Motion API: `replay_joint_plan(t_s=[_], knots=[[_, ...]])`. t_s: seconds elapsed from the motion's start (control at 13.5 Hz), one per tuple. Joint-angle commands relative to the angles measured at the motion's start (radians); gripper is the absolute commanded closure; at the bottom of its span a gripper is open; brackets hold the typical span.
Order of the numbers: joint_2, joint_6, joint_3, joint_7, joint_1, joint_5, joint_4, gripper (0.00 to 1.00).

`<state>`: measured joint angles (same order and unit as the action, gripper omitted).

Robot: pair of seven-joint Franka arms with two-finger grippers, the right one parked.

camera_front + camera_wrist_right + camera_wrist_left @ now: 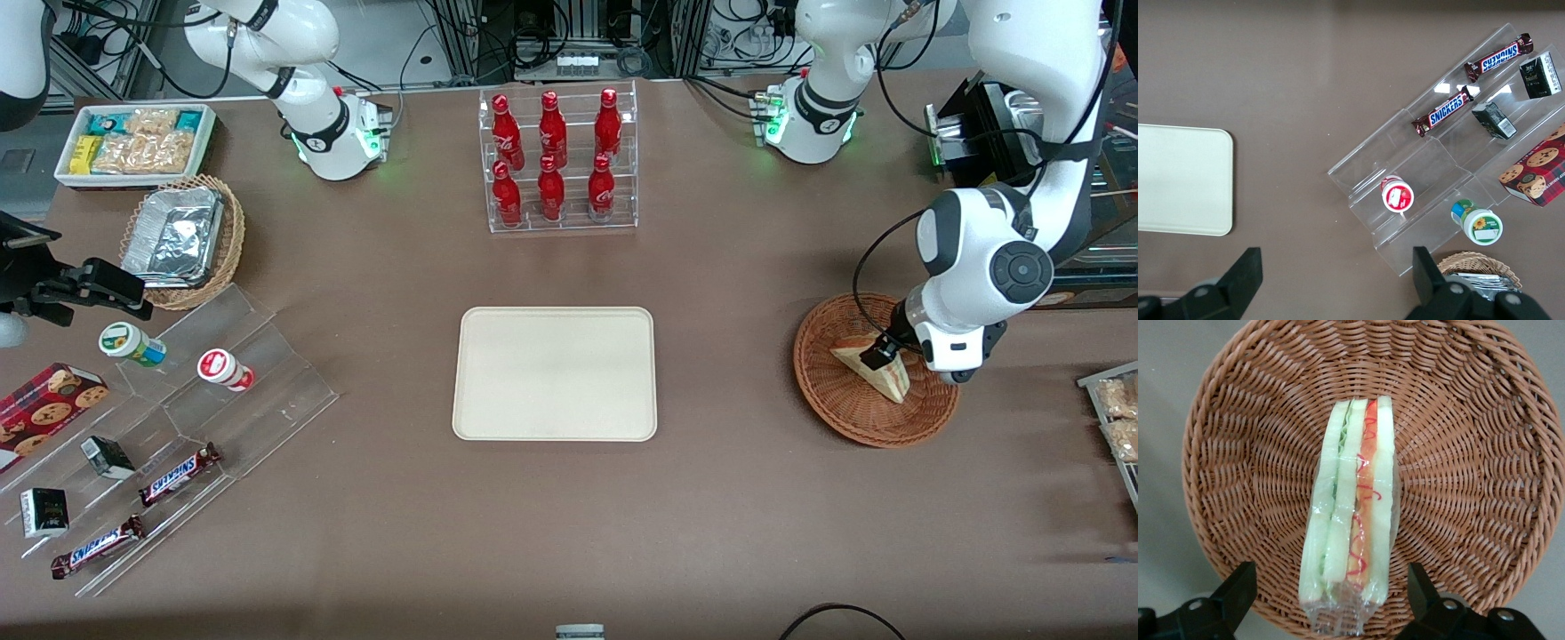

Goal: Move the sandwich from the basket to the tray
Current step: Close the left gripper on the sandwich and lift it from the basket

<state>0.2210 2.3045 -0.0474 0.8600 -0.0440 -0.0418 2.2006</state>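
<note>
arm bent down over basket (876, 400); gripper (1331, 597) jaws spread wide, hovering above wrapped sandwich (1351, 513), not touching.

gripper (882, 358) above basket (836, 404), fingers (1238, 590) spread clear of sandwich (1351, 520), tray (556, 373) bare

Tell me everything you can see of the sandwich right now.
The sandwich is a triangular wedge of pale bread in clear wrap, standing on edge in the reddish-brown wicker basket, resting on the weave. Its cut edge shows green, orange and red filling between the slices. The wrap is bunched at one end. The left arm's pincer is open, its fingers above the wedge, neither clearly touching it. It is not lifted; the cream tray lies toward the middle of the table.
</note>
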Motion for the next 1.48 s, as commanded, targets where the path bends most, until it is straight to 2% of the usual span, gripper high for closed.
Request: replay_joint_plan(t_s=[0.0,0.07,0.22,0.44,0.59,0.67,0.96,1.26,1.41], knots=[[0.014,0.035,-0.008,0.019,-0.011,-0.017,0.007,0.00],[0.020,0.045,-0.006,0.019,-0.013,-0.018,0.005,0.00],[0.030,0.055,-0.005,0.019,-0.011,-0.015,-0.001,0.14],[0.034,0.058,-0.003,0.019,-0.011,-0.015,-0.007,0.57],[0.035,0.058,-0.003,0.019,-0.011,-0.015,-0.007,0.75],[0.035,0.056,-0.003,0.019,-0.011,-0.015,-0.009,0.79],[0.024,0.038,-0.005,0.017,-0.008,-0.017,-0.033,0.80],[-0.018,-0.147,-0.006,-0.001,0.006,-0.021,-0.114,0.80],[-0.032,-0.235,-0.012,-0.004,0.010,-0.053,-0.163,0.80]])
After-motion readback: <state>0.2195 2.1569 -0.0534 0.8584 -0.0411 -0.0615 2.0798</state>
